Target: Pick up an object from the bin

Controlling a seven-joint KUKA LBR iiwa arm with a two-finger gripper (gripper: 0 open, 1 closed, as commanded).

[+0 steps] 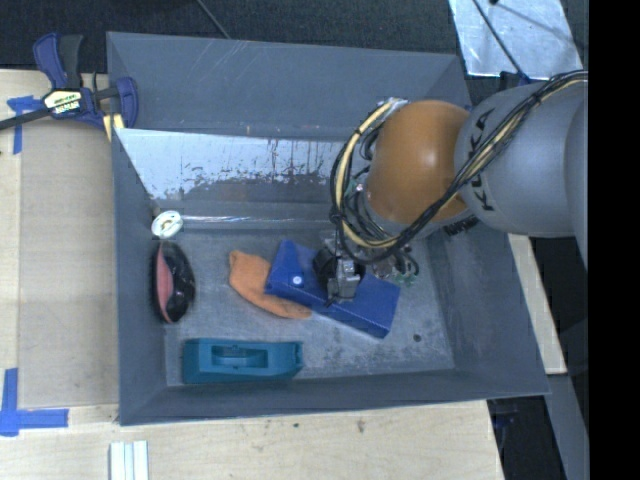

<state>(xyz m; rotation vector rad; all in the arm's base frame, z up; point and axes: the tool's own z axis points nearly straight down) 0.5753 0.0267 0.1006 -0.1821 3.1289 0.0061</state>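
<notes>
Inspection finding: one marking is reading clearly. The brand name KUKA [484,168], in dark capitals, is running along the grey arm casing [530,178], above and to the right of the pincer [340,273]. The lettering is standing turned on its side, just beside the orange cover [420,158], with cables [349,168] looping round that cover. Nothing else around the pincer is showing lettering that can be read.

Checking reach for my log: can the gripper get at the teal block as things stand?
Probably yes. The teal block lies alone, nothing on it, open from above; the gripper is over the blue thing nearby. The bin wall beside the block may crowd it.
</notes>
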